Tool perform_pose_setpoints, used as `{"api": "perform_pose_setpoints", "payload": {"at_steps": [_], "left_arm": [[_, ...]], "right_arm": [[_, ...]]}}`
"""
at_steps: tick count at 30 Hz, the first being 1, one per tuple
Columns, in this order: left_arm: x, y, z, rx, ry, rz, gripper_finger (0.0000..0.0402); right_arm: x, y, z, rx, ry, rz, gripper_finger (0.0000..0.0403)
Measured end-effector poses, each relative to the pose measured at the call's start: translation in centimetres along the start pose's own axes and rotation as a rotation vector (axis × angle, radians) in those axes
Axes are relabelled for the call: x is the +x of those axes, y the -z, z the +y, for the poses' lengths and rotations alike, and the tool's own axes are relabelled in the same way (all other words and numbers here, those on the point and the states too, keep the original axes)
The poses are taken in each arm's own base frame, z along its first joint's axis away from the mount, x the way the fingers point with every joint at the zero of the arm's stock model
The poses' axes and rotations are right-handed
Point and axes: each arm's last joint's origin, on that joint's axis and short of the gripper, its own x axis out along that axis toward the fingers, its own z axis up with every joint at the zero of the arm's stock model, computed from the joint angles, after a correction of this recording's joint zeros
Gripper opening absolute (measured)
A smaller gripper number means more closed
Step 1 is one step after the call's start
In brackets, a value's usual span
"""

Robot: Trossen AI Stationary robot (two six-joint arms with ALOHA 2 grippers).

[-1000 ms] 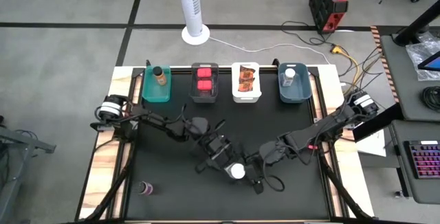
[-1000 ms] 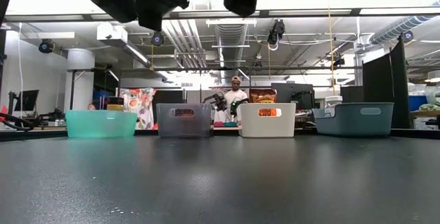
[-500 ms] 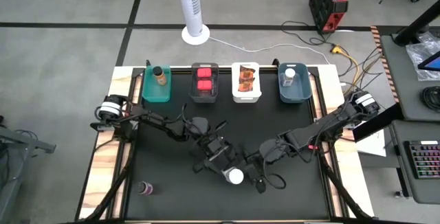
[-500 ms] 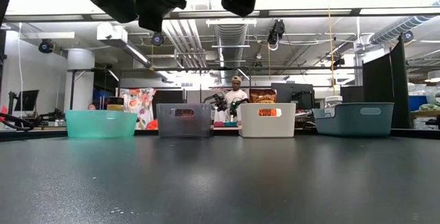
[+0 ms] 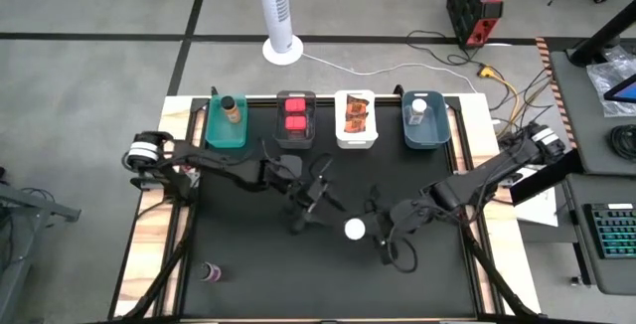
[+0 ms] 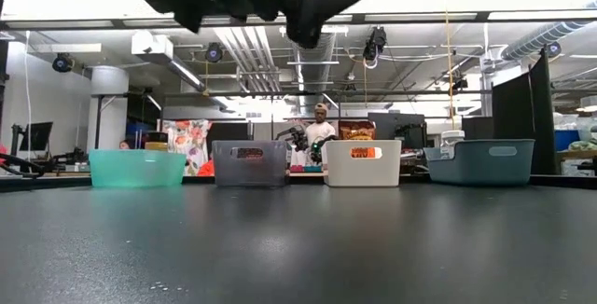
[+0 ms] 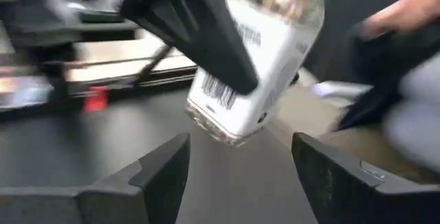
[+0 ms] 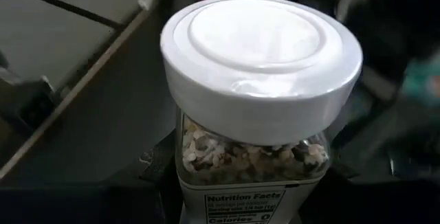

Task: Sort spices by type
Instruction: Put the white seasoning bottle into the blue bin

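Right gripper [image 5: 366,233] fingers gripping clear square white-capped jar [image 5: 353,229] over the bench; left gripper [image 7: 237,176] fingers spread, empty.

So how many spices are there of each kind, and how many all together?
Red tubs: 2
Orange packets: 2
White-capped jars: 2
Dark-capped bottles: 2
Total: 8
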Motion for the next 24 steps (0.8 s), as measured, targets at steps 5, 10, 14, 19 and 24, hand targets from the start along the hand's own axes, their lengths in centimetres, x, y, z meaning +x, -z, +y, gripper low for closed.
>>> {"api": "perform_pose_setpoints", "payload": {"at_steps": [5,10,14,19,24], "left_arm": [[-0.8,-1.3,-1.8,0.177,-0.127,-0.001,0.0234],[-0.9,-0.7,-3.9,0.256,-0.269,0.029,0.0233],[0.0,0.9,-5.7,0.288,-0.291,-0.007,0.0233],[0.1,2.4,-7.0,0.292,-0.379,-0.095,0.0233],[0.5,3.6,-6.6,0.181,-0.464,-0.082,0.0233]], "right_arm": [[-0.4,2.7,0.7,0.075,0.038,0.043,0.0194],[0.3,5.9,1.0,0.139,0.122,-0.006,0.0194],[0.8,7.2,1.2,0.171,0.142,-0.129,0.0194],[1.3,8.2,1.3,0.197,0.179,-0.183,0.0194],[1.4,8.0,1.1,0.231,0.274,-0.208,0.0194]]}}
